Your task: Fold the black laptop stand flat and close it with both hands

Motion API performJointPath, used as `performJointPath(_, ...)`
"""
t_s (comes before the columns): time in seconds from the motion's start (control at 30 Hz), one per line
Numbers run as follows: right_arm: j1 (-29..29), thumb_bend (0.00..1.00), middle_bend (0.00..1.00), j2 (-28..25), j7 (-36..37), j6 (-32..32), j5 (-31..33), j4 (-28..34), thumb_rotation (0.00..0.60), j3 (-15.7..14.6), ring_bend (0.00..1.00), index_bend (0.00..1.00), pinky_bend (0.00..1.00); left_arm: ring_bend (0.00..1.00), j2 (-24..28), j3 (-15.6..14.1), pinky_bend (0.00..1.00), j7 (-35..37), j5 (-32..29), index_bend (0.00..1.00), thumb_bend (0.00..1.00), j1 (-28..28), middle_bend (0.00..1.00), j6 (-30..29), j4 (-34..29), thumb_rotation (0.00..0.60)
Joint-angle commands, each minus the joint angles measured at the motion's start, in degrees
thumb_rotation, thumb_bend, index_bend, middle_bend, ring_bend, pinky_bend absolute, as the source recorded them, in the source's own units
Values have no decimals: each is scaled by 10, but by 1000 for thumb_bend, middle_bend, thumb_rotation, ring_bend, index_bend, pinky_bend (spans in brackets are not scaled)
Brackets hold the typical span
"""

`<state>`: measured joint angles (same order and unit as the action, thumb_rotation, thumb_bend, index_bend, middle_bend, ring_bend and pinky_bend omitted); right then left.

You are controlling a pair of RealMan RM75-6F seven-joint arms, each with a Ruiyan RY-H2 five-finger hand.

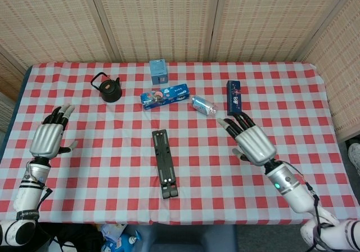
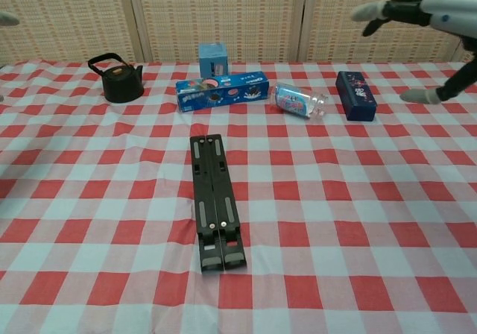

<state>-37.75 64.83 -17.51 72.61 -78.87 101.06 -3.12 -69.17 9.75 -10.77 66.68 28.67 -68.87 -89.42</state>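
From above, the black laptop stand [image 1: 165, 163] lies folded flat mid-table; the left hand [image 1: 49, 138] and right hand [image 1: 252, 140] hover well apart either side, fingers spread, empty. Chest view: stand flat (kettle [image 2: 119, 79] behind).

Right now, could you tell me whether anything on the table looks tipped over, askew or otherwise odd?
Only the clear bottle stands out: it lies on its side between the long blue box and the dark blue box. The black laptop stand lies folded flat, and both hands are off it.
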Motion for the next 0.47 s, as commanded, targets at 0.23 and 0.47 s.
performJointPath(0.23,142,191,158,-86,40,100,-17,54,600,-60,0,91,79,0,26,-57,170,-6,85,0,216,-97,0,-134,-56,600)
performJointPath(0.47,225,191,165,-76,35,185,-70,36,600,-72,0,98,79,0,34,-87,170,-8,126,0,216,-150,0,-187,-87,600)
